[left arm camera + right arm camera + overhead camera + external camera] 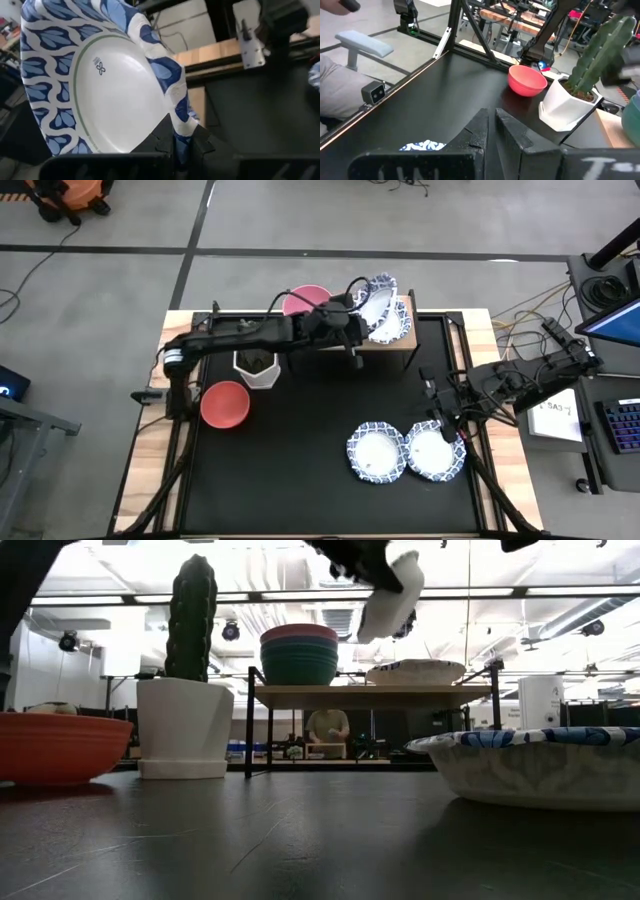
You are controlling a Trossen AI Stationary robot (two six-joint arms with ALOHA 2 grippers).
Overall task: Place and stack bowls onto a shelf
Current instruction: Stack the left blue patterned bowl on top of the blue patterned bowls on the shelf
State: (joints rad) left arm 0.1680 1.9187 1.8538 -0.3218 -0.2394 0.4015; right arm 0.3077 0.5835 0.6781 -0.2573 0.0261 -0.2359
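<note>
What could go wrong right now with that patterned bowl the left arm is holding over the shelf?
The left gripper pinches the patterned bowl only by its rim, and it hangs steeply tilted, so it might slip or land on edge. Below it, another patterned bowl already lies on the shelf; a crooked release may miss nesting and slide off. The stacked plain bowls alongside could get nudged.

We see two dark arms built of slim black links with black cables looped along them. The left arm (250, 335) bears a pale band at its base joint, at nine o'clock. The right tool (492, 131) has two matte black, angular fingers (476, 131).
</note>
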